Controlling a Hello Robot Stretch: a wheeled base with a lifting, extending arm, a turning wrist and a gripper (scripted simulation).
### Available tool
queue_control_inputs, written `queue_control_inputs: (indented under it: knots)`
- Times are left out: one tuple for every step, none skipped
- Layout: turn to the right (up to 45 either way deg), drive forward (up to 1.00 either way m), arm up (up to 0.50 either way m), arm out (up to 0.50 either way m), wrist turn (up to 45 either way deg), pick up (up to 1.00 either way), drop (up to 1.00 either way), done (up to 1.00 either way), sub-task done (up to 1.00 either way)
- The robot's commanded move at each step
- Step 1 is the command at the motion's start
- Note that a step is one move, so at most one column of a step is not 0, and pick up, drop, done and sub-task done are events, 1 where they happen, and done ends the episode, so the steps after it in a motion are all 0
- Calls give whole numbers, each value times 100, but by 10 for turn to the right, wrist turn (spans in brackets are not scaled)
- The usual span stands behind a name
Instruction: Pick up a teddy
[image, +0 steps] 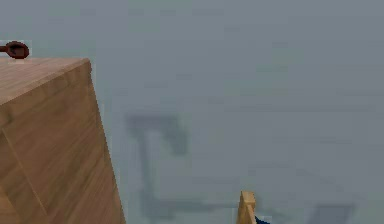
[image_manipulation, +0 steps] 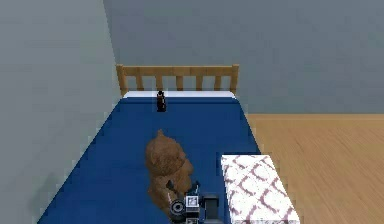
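Arm side view: bed (image_manipulation: 110, 150) with a blue cover, wooden slatted headboard (image_manipulation: 178, 78) against a grey wall (image_manipulation: 300, 40), plank floor (image_manipulation: 320, 150) off the view's right. On the cover lie three things. The teddy (image_manipulation: 165, 158), a brown furry heap, sits mid-bed toward the near end; limbs and head hard to sort out. A small dark upright object (image_manipulation: 160, 99) stands near the headboard, too small to name. A white patterned pillow (image_manipulation: 257, 187) lies along the cover's right edge, its near end cut off by the bottom of the view. The gripper (image_manipulation: 186, 195) shows at the bottom edge, just below and right of the teddy, with the white marked squares (image_manipulation: 178, 208) at the arm's end; the arm itself is mostly cut off. Fingers are lost against the dark body and the fur, so their spread cannot be told, nor whether they touch the teddy or hold anything. Forward view: a tall wooden cabinet (image: 50, 140) at the left, its top bearing a small dark reddish round thing (image: 16, 49) cut by the left edge, not identifiable. Beyond it, bare grey wall. At the bottom edge a wooden post (image: 246, 207) pokes up with a sliver of blue (image: 262, 220) beside it.
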Motion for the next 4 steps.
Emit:
queue_control_inputs:
  knots:
    - [0,0,0,0,30,0,0,0,0]
    - [0,0,-30,0,0,0,0,0,0]
    - [0,0,0,0,0,100,0,0,0]
    - [0,0,10,0,0,0,0,0,0]
